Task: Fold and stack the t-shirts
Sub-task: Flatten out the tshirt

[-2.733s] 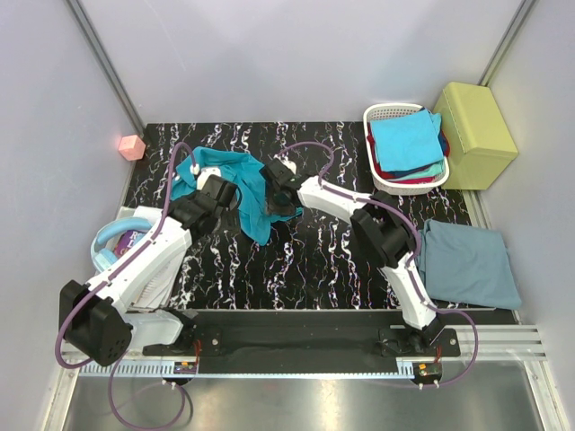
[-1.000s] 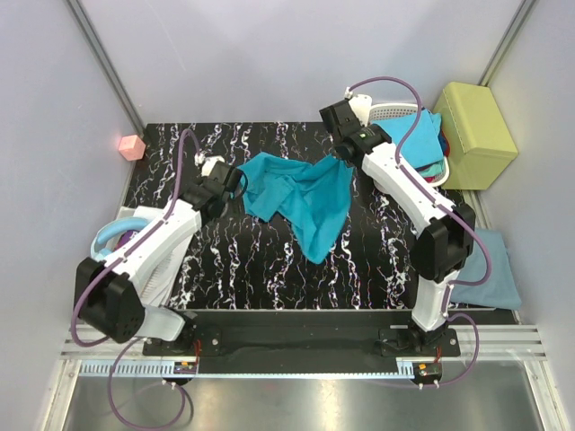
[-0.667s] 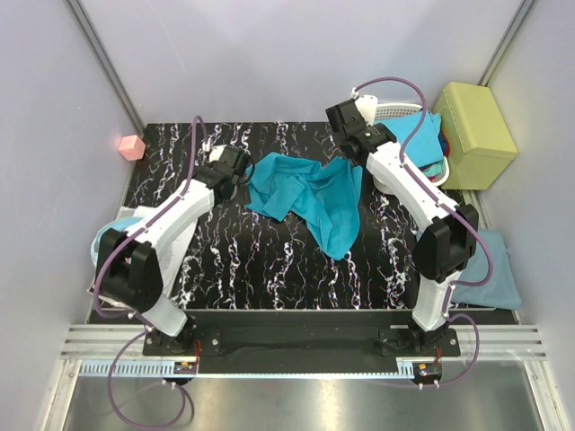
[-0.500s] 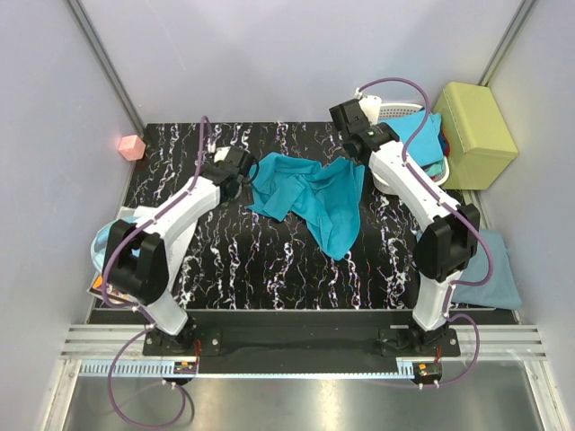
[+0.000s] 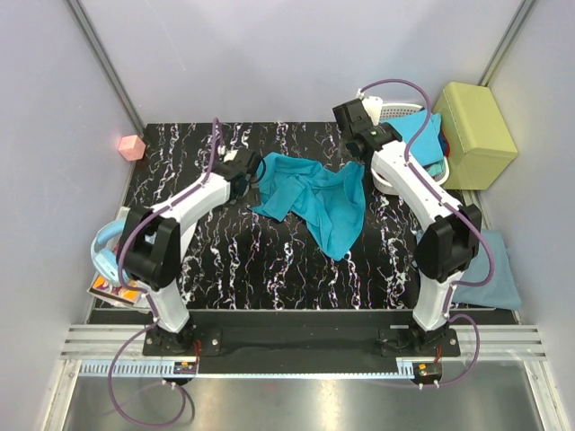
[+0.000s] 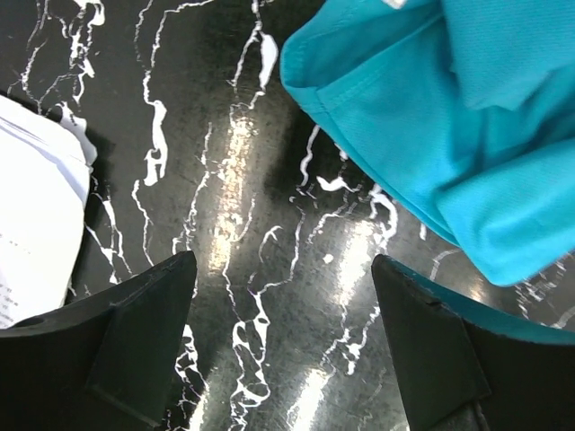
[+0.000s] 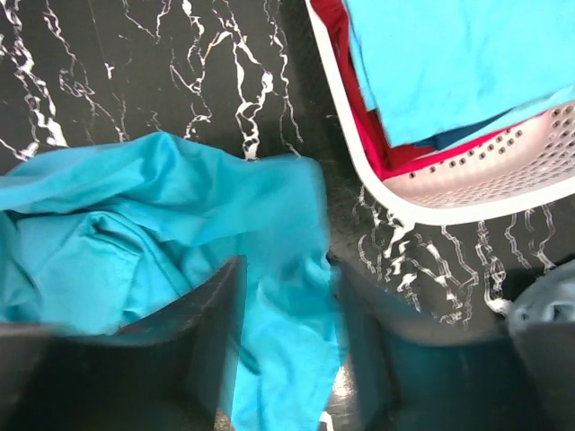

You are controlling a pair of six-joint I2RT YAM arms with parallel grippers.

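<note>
My left jaws gape wide just left of the teal t-shirt [image 5: 316,196]; my right jaws, parted, hang over its right corner.

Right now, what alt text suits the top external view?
A crumpled teal shirt lies on the black table, an arm reaching to each side of it: left fingers open beside its edge, right fingers over its corner. Folded shirts fill a white basket at far right; a grey-blue shirt lies near right.

Both arms reach toward the far side; left gripper [image 5: 255,169] spread wide, right gripper [image 5: 358,158] parted (fingers blurred).
</note>
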